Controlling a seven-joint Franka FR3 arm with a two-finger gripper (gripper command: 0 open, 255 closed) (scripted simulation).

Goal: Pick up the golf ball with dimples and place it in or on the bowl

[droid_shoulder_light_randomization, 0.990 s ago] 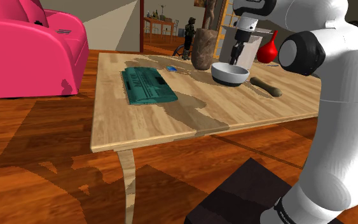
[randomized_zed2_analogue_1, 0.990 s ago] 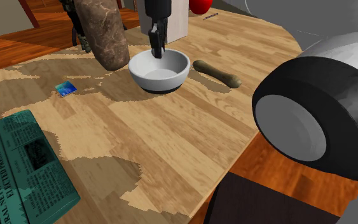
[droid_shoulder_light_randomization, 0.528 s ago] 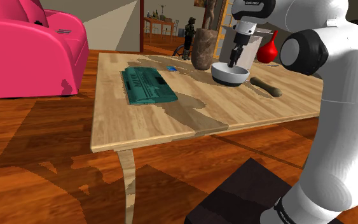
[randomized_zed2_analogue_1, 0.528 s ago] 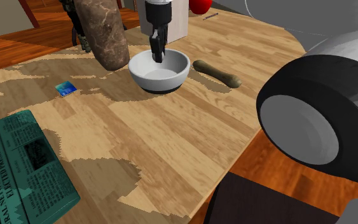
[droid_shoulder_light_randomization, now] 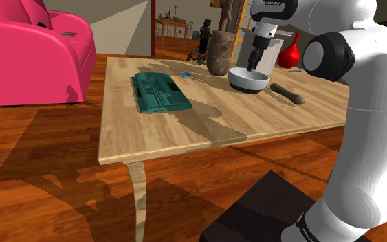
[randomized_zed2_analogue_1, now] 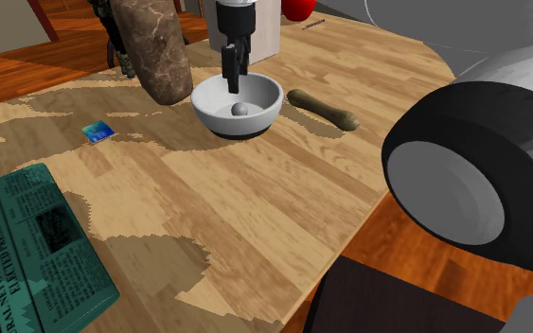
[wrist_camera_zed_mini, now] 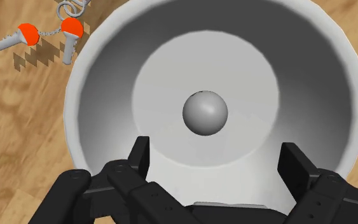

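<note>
Grey ball [randomized_zed2_analogue_1: 240, 109] lying free inside the white bowl [randomized_zed2_analogue_1: 257, 120], upper middle of the second exterior view, under the released gripper [randomized_zed2_analogue_1: 234, 86].

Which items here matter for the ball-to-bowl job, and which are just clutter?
Job: ball, lying in the bowl; gripper, open over it.
Clutter: green book, blue card, keys, brown stick, brown lump, pink armchair.

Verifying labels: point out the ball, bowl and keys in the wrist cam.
ball [wrist_camera_zed_mini: 205, 112], wrist view, its centre.
bowl [wrist_camera_zed_mini: 107, 95], wrist view, inner wall.
keys [wrist_camera_zed_mini: 72, 28], wrist view, one orange key head.
</note>
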